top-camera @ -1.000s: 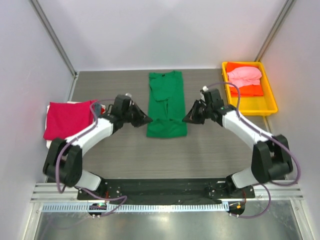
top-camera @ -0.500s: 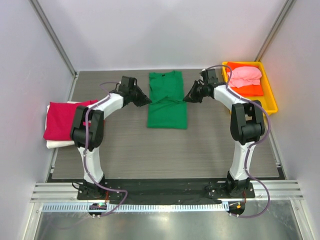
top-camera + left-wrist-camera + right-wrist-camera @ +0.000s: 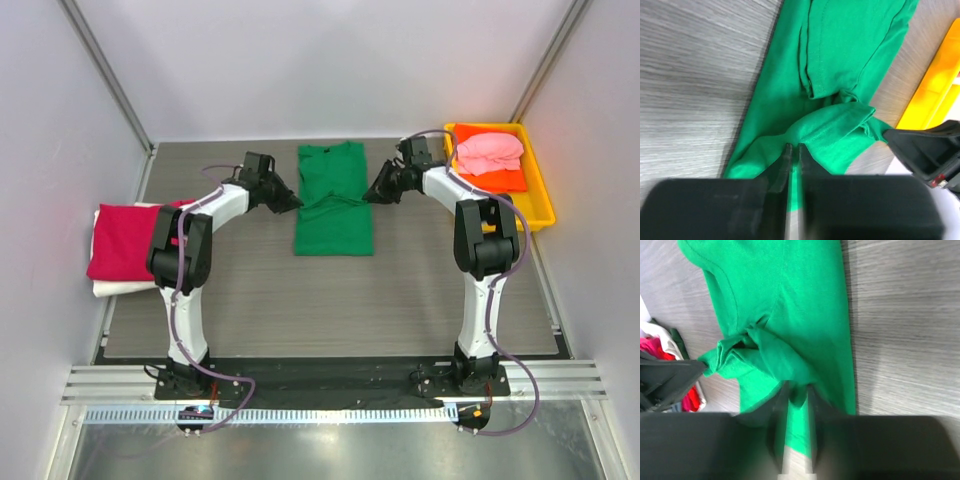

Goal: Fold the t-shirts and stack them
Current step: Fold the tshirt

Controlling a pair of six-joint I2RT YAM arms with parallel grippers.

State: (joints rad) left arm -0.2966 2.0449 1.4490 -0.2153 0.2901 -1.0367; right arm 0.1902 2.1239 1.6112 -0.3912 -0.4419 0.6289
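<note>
A bright green t-shirt [image 3: 335,215] lies lengthwise in the middle of the table, its near part doubled over at a bunched crease across its middle. My left gripper [image 3: 296,203] is shut on the fold's left edge [image 3: 793,147]. My right gripper [image 3: 369,196] is starting to open at its right edge [image 3: 797,387]. Both wrist views show green cloth [image 3: 840,60] [image 3: 790,290] between nearly closed fingers. A folded crimson t-shirt [image 3: 135,238] lies on a white one [image 3: 112,288] at the left. A pink t-shirt [image 3: 488,150] and an orange one [image 3: 497,181] lie in the tray.
The yellow plastic tray [image 3: 540,205] stands at the far right corner. Grey walls close in the table on three sides. Both arms stretch far forward from their bases at the near edge.
Both grippers have carried the green shirt's near corners away from me to its middle, folding the near part over. In the last half second they barely moved.
</note>
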